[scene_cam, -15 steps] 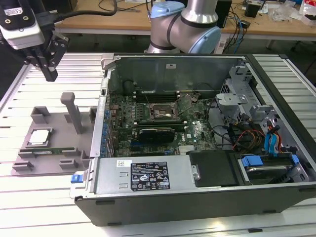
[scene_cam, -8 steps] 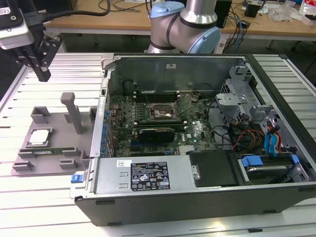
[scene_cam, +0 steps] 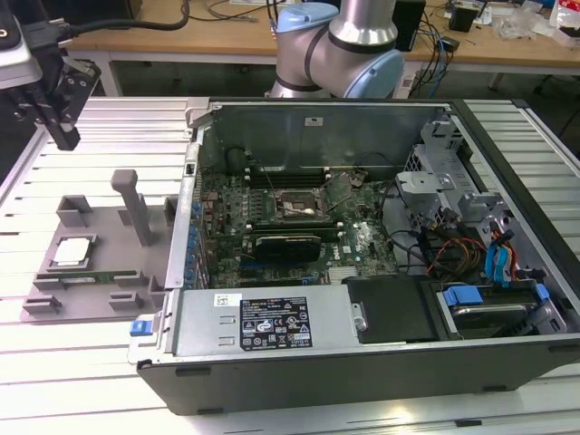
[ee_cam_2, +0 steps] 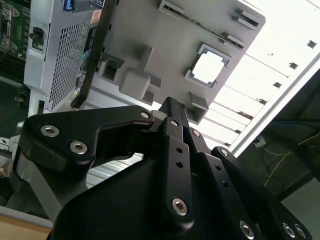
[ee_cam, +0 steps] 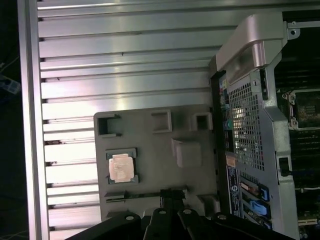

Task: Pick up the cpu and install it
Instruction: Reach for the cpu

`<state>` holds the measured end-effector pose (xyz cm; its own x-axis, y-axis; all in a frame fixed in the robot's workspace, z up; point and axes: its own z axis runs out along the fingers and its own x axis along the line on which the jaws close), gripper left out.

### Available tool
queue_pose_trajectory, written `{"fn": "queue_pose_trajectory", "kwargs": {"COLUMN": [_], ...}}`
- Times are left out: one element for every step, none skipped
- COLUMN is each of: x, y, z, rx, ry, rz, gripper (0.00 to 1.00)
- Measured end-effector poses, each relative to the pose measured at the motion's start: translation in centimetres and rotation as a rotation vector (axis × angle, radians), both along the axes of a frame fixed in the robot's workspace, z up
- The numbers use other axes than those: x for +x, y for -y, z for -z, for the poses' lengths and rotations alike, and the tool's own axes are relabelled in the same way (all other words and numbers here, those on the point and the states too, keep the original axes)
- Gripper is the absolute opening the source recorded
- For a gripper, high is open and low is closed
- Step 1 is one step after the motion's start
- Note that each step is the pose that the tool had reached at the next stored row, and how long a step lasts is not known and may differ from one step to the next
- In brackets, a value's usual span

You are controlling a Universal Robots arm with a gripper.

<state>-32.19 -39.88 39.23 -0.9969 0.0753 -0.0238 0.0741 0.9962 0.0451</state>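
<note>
The cpu [scene_cam: 72, 252] is a small silver-topped square chip lying flat in a recess of the grey fixture plate [scene_cam: 109, 227], at the exterior view's left. It also shows in both wrist views, as the cpu [ee_cam_2: 207, 67] and the cpu [ee_cam: 121, 167]. My black gripper [scene_cam: 65, 138] hangs high above the slatted table, well clear of the plate and farther back than the chip. Its fingers [ee_cam: 172, 192] are closed together with nothing between them. The motherboard's socket [scene_cam: 294, 204] lies inside the open computer case.
A long green memory stick [scene_cam: 86, 278] lies in a slot of the plate just in front of the cpu. A grey upright post [scene_cam: 131, 204] rises from the plate. The open case [scene_cam: 362, 254] holds cables, a drive cage and a blue-tabbed drive. A wooden bench stands behind.
</note>
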Motion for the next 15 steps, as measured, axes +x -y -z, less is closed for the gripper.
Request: {"fn": "queue_pose_trajectory", "kwargs": {"x": [-0.19,-0.28,-0.38,-0.56,-0.8,-1.06,-1.32,-1.51,-1.7,-1.81,-1.94,-2.03,-2.16,-2.25,-2.36], "y": [0.0,0.0,0.0,0.0,0.0,0.0,0.0,0.0,0.0,0.0,0.0,0.0,0.0,0.0,0.0], "z": [0.01,0.02,0.02,0.04,0.05,0.07,0.1,0.12,0.13,0.14,0.15,0.17,0.19,0.2,0.22], "rx": [0.0,0.0,-0.0001,0.0,0.0,0.0,0.0,0.0,0.0,0.0,-0.0001,0.0,0.0,0.0,0.0], "ry": [0.0,0.0,0.0,0.0,0.0,0.0,0.0,0.0,0.0,0.0,0.0,0.0,0.0,0.0,0.0], "rz": [0.0,0.0,0.0,0.0,0.0,0.0,0.0,0.0,0.0,0.0,0.0,0.0,0.0,0.0,0.0], "gripper": [0.11,0.11,0.11,0.11,0.11,0.11,0.11,0.11,0.11,0.11,0.11,0.11,0.11,0.11,0.11]}}
